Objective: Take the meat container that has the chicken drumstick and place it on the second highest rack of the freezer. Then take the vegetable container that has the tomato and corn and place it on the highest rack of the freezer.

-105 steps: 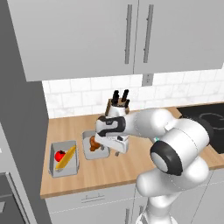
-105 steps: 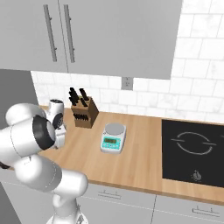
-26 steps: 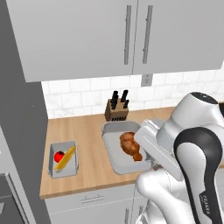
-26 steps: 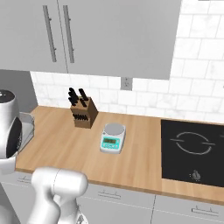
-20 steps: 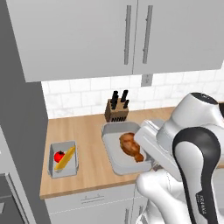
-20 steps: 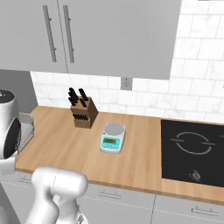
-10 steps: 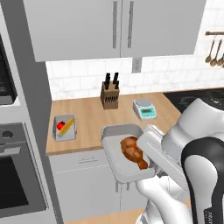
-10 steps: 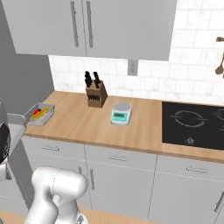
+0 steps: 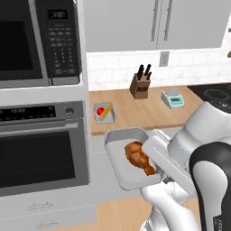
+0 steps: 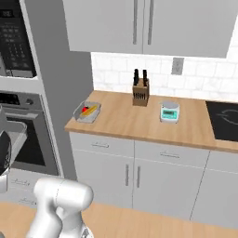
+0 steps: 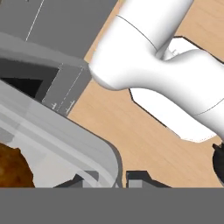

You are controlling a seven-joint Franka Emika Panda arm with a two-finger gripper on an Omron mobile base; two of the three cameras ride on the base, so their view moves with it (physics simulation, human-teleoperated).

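The meat container (image 9: 121,159), a pale grey tray, hangs tilted in the air in front of the counter, and the reddish-brown chicken drumstick (image 9: 138,155) lies in it. My gripper (image 11: 110,178) is shut on the tray's rounded rim (image 11: 98,151), one fingertip on each side of it. The vegetable container (image 9: 104,113) rests on the counter's left end with the tomato (image 9: 100,111) and the yellow corn (image 9: 107,112) inside; the right base view shows this vegetable container (image 10: 87,112) too. The freezer and its racks are out of view.
A built-in oven (image 9: 40,144) with a microwave (image 9: 36,40) above it stands left of the counter. A knife block (image 9: 140,85) and a small scale (image 9: 173,99) sit further along the wooden counter (image 10: 139,123). A black cooktop (image 10: 223,121) lies at the right. Wood floor is below.
The whole scene has shifted: the base has backed away from the counter and turned, bringing the oven and microwave into view. The meat container stays held in the gripper.
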